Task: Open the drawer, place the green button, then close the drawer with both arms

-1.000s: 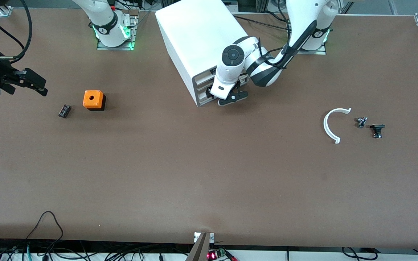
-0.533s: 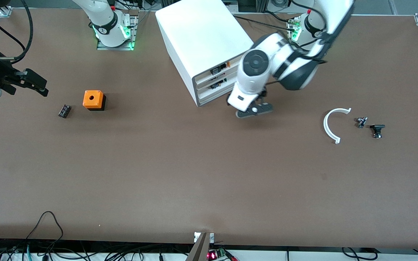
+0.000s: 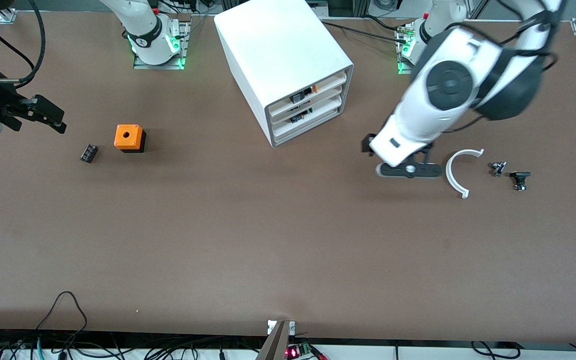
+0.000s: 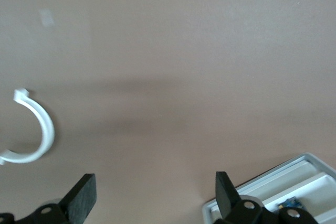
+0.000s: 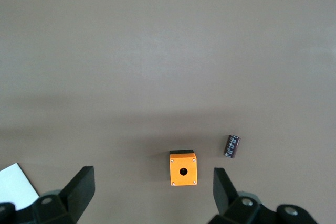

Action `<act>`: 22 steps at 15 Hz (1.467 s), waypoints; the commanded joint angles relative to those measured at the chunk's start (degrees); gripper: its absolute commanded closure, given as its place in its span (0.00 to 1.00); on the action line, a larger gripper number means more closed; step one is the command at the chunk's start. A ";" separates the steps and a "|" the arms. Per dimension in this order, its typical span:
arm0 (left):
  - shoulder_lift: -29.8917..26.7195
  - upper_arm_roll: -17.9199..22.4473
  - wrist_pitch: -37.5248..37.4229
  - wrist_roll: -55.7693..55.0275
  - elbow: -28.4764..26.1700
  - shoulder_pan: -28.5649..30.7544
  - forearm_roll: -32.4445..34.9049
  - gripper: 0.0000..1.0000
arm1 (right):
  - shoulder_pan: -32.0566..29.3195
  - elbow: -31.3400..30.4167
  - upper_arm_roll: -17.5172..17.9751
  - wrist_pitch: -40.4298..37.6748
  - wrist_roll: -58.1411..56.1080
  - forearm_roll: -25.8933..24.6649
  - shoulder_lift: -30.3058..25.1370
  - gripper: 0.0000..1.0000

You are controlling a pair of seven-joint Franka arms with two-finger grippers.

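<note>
1. The left end effector (image 3: 408,170) is seen over bare worktop (image 3: 268,240), between the cabinet (image 3: 288,65) and a white curved piece (image 3: 455,172); its fingers (image 4: 81,198) are spread wide and nothing is grasped.
2. The right end effector (image 3: 43,116) is held in the air at the right arm's end of the worktop, released and empty, above the area of the orange cube (image 3: 129,138) and a small black cylinder (image 3: 88,152).
3. The drawer (image 3: 310,111) is seen in the cabinet front, not pulled out.
4. Two tiny dark parts (image 3: 509,175) lie just beside the curved piece, toward the left arm's end; which of them is the button cannot be told.
</note>
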 commanded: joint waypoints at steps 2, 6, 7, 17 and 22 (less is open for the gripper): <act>-6.78 6.71 -1.98 13.11 -0.77 0.32 0.64 0.00 | -0.27 1.67 0.33 -0.50 -0.39 -0.82 0.68 0.00; -12.33 17.77 -1.72 22.79 -4.81 -0.21 -10.14 0.00 | -0.27 1.67 0.33 -0.50 -0.39 -0.82 0.68 0.00; -13.82 20.41 -1.11 25.95 -6.48 -1.08 -11.91 0.00 | -0.27 1.67 0.33 -0.50 -0.39 -0.82 0.94 0.00; -22.62 31.16 5.54 32.84 -17.84 -6.28 -11.67 0.00 | -0.36 1.67 0.33 -0.06 -0.57 -0.82 1.03 0.00; -19.21 30.72 -0.92 32.75 -11.25 -5.49 -9.91 0.00 | -0.36 1.58 0.33 0.03 -0.74 -0.82 1.03 0.00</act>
